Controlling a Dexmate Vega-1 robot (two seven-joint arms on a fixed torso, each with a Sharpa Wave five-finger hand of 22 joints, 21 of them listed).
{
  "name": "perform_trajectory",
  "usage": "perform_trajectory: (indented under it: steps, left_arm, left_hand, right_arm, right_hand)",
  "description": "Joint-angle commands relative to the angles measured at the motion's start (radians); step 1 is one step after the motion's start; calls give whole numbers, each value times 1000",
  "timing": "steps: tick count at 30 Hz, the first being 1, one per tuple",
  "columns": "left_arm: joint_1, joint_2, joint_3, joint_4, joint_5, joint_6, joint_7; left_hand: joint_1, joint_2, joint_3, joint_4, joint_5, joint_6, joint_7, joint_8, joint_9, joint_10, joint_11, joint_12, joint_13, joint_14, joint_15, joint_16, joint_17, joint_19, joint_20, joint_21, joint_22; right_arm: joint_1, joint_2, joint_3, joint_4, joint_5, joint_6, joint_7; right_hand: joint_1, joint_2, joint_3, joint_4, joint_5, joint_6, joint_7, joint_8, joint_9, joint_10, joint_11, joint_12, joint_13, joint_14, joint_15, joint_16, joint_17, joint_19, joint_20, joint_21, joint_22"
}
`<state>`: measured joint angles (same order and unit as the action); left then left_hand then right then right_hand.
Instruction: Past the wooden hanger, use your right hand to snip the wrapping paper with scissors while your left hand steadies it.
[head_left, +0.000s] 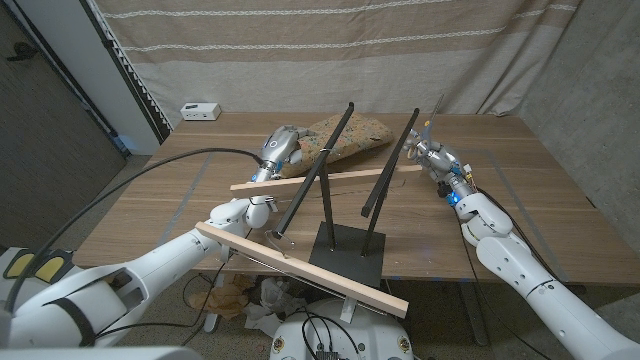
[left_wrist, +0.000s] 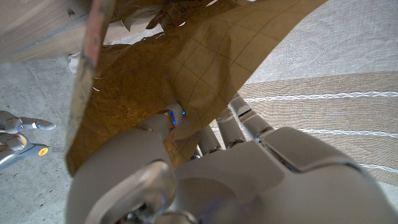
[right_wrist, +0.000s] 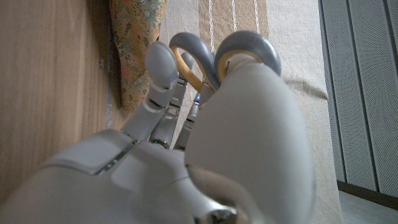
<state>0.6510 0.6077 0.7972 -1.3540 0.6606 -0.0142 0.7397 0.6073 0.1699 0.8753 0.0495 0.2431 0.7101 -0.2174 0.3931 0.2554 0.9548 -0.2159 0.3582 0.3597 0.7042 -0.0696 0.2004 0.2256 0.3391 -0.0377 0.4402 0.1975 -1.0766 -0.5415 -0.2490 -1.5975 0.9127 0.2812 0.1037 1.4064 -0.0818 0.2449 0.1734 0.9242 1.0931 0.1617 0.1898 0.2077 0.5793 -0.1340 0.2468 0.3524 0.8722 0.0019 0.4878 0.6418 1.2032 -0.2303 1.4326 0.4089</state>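
Past the hanger, the floral wrapping paper (head_left: 348, 136) is held up above the table. My left hand (head_left: 280, 150) grips its left edge. In the left wrist view the paper's brown gridded underside (left_wrist: 186, 68) is pinched between the fingers (left_wrist: 230, 127) of that hand (left_wrist: 249, 174). My right hand (head_left: 436, 156) is to the right of the paper and apart from it. It holds the scissors (head_left: 431, 118) with the blades pointing up. The grey, yellow-lined scissor handles (right_wrist: 214, 53) sit in this hand (right_wrist: 205, 143), with the paper (right_wrist: 134, 43) beyond.
The wooden hanger stands mid-table on a black base (head_left: 345, 252). Two slanted black rods (head_left: 320, 175) carry a wooden bar (head_left: 330, 177) behind and another (head_left: 300, 268) near the front edge. A white box (head_left: 200, 110) sits at the back left. A curtain hangs behind the table.
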Motion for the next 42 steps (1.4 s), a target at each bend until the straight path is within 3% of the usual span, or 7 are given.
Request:
perform_trajectory:
  steps: [1,12,24,32,36,40,42]
  left_arm:
    - [7,0,-5,-6,0,3,6]
    - [7,-1,-2,-15,8,7,1]
    - [14,0,-3,-33,15,25,-6]
    - [21,0,-5,-40,15,34,-7]
    - [24,0,-6,-42,16,37,-6]
    - [27,0,-8,-43,12,38,-6]
    - [27,0,-7,-42,13,38,-6]
  left_hand:
    - [13,0,3,-4,8,7,-1,8,-1,8,2,5,6,12,-162,3,2,7,-38,-1,4]
    - [15,0,3,-5,8,6,-1,7,-3,8,2,4,7,13,-164,3,3,7,-37,-1,4]
    - [16,0,2,-6,8,7,-1,7,-4,8,2,4,8,14,-163,3,3,8,-38,-1,4]
    - [16,0,2,-5,8,7,-1,7,-4,8,2,4,8,14,-163,2,3,8,-38,-1,4]
    - [17,0,2,-7,8,7,-1,7,-4,8,2,3,9,14,-163,2,3,8,-38,-1,4]
    - [17,0,2,-6,8,8,-1,7,-4,8,2,3,9,14,-162,2,2,8,-38,-1,4]
    - [17,0,2,-6,8,8,-1,7,-5,7,2,3,9,14,-162,2,2,8,-38,-1,4]
  right_arm:
    - [3,5,7,4,56,-21,48]
    - [-2,11,19,16,99,-18,107]
    - [-10,47,43,-11,268,-101,214]
    - [-7,55,53,-25,317,-152,232]
    - [-1,65,53,-8,323,-154,255]
    - [-2,65,53,-13,312,-158,238]
    - [-2,70,55,-9,316,-158,241]
  right_hand:
    - [71,33,356,-362,0,-136,-138,0,3,21,-10,-7,-1,516,-232,357,-7,8,-1,2,23]
    - [100,13,345,-358,17,-101,-137,2,7,28,-11,-13,0,517,-231,403,-31,8,0,2,88]
    - [121,4,336,-357,40,-95,-114,-1,11,46,26,-15,-7,516,-232,435,-56,9,-1,-9,125]
    - [131,-10,329,-354,69,-64,-70,7,22,58,68,-19,-15,521,-232,474,-77,18,-1,-22,160]
    - [78,-28,289,-333,67,-51,-51,7,25,73,104,-19,-21,534,-229,506,-98,42,0,-16,178]
    - [-18,-15,213,-297,31,-46,-41,8,32,76,111,-24,-28,533,-228,542,-134,84,0,-20,171]
    - [-108,1,111,-280,-138,-39,-32,14,48,84,114,-26,-37,529,-228,592,-171,129,2,-36,145]
